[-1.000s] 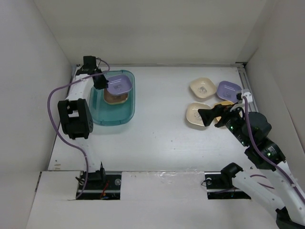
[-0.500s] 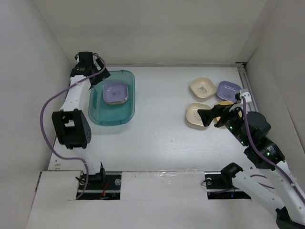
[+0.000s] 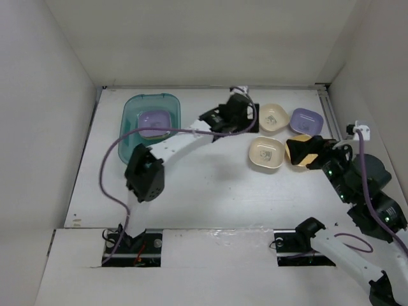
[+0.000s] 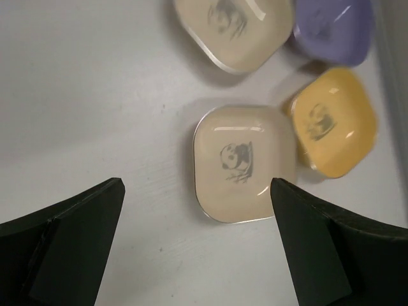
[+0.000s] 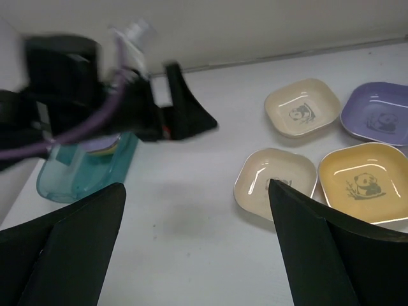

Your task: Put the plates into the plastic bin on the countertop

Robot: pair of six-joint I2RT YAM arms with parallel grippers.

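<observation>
**Operator:** Top view. Where does everything stand?

**Technician:** The bin [image 3: 131, 137] sits at 10 o'clock on the bench [image 3: 204, 191], and the lavender plate in the bin [image 3: 155, 121] is uppermost. Four plates lie loose at 2 o'clock: the far cream plate [image 3: 272, 118], the loose lavender plate [image 3: 306, 119], the near cream plate [image 3: 266, 153] and the yellow plate [image 3: 305, 148]. The left fingers [image 3: 223, 118] hang at 9 o'clock of the far cream plate. The right fingers [image 3: 317, 155] hang over the yellow plate. Neither pair holds anything.

**Operator:** Left wrist view. How should the pickup go?

**Technician:** The left fingers are spread apart, with the near cream plate [image 4: 242, 162] framed between them. The yellow plate [image 4: 331, 121] lies just beside it at 3 o'clock, and I cannot tell whether they touch. Come down square and take the free rim at 9 o'clock. Lift straight up before moving across, so the neighbour is not dragged. The rim looks shallow and glossy, so a thin bite is likely to slip.

**Operator:** Right wrist view?

**Technician:** The right fingers are spread apart and empty. The bin [image 5: 83, 172] lies at 9 o'clock, beyond the left arm. Both arms face the same group of plates, so only one should go in at a time.

**Operator:** Surface and room?

**Technician:** The bench is flat, matte and white. White walls [image 3: 57, 95] close it in at 9, 12 and 3 o'clock, which leaves little room to swing near the bin.
</observation>
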